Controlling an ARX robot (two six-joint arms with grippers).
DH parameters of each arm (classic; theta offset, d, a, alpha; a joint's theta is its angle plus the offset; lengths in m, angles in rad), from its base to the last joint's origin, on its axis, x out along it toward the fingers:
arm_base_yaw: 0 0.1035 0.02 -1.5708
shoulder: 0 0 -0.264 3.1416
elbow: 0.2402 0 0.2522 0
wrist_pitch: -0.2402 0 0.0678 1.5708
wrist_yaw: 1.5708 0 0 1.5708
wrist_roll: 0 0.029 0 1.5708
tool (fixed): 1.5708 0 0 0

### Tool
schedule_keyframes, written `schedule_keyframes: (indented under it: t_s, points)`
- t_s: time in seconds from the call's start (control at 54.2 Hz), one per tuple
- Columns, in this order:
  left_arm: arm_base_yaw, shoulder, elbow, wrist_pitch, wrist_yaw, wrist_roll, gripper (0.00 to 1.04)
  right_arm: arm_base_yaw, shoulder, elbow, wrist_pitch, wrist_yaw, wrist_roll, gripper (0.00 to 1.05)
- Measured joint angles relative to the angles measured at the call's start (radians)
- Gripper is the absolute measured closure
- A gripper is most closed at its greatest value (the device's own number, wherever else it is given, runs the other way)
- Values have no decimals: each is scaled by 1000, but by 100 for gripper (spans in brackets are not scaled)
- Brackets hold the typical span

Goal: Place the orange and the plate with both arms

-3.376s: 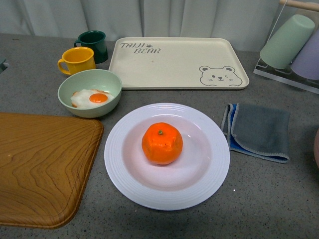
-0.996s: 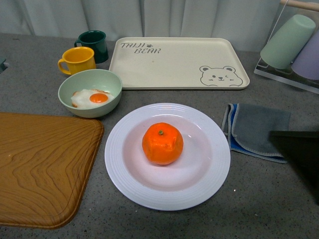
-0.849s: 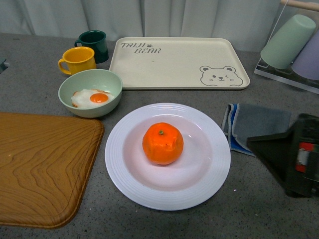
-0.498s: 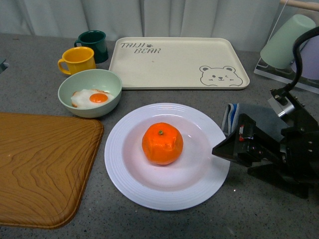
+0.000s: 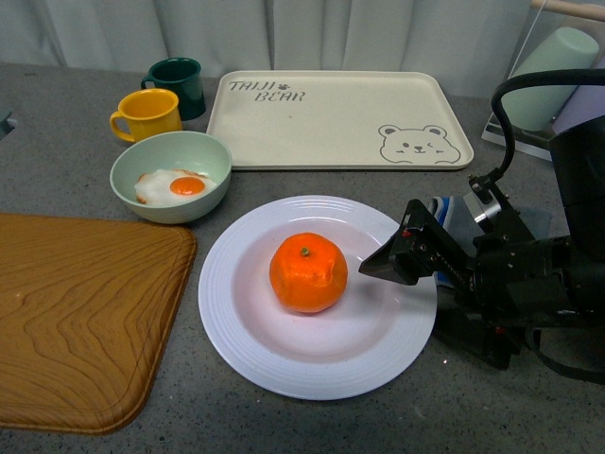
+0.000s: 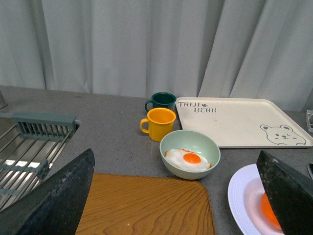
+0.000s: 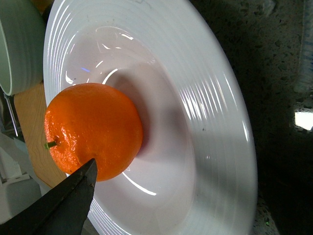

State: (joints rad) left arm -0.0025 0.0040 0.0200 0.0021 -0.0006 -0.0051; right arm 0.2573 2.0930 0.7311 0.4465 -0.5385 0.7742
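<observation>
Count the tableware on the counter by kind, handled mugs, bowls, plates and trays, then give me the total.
Mugs: 2, dark green mug, yellow mug
Bowls: 1, pale green bowl
Plates: 1, white plate
Trays: 2, cream bear tray, wooden tray
Total: 6

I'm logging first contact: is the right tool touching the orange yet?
Apart. In the front view, a thin strip of white plate shows between the right tool tip and the orange.
</observation>
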Motion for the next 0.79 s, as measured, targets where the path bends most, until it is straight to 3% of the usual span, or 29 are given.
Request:
schedule_keyframes:
  t_s: [0.424,0.517,0.793]
  points:
    - [0,0,0,0,0,0,7,3,28,58,-154,50,18,72]
    - [0,0,0,0,0,0,7,-6,29,63,-172,43,14,89]
    - [0,0,0,0,0,0,7,-18,-20,62,-111,-20,10,101]
